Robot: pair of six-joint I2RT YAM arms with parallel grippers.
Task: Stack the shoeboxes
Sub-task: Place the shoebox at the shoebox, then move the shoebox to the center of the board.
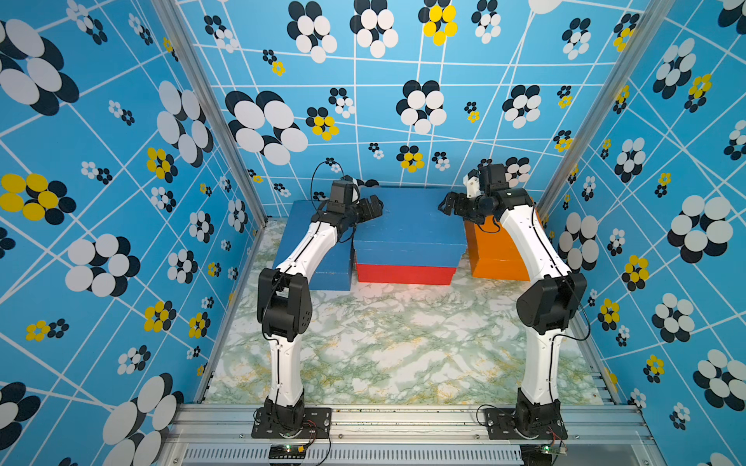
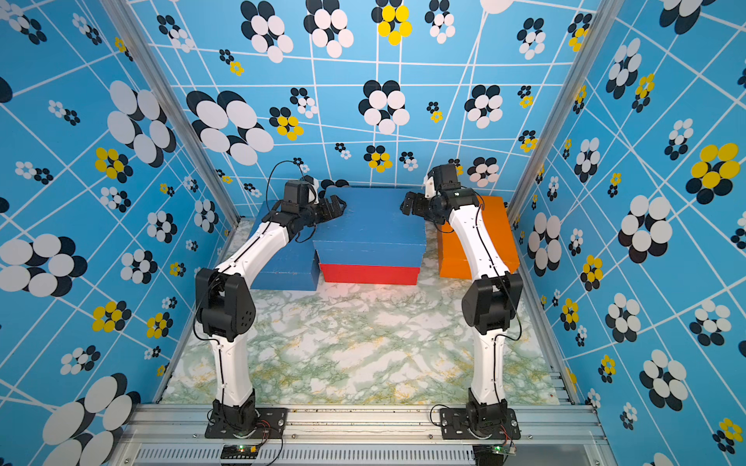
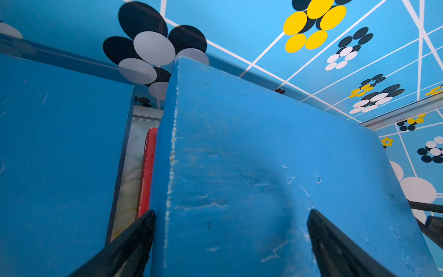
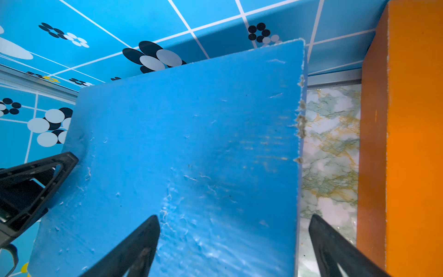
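Left tool (image 1: pixel 373 206) and right tool (image 1: pixel 446 205), spread wide, hang over opposite ends of the upper blue shoebox (image 1: pixel 407 220).

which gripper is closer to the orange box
Right. The right gripper hovers at the end of the stacked blue box next to the orange box; the left gripper is at that blue box's far end, beside the other blue box.

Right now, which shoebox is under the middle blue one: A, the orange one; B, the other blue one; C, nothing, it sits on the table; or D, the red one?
D: the red shoebox shows directly beneath the middle blue shoebox, with the orange shoebox and the other blue shoebox standing at its sides.
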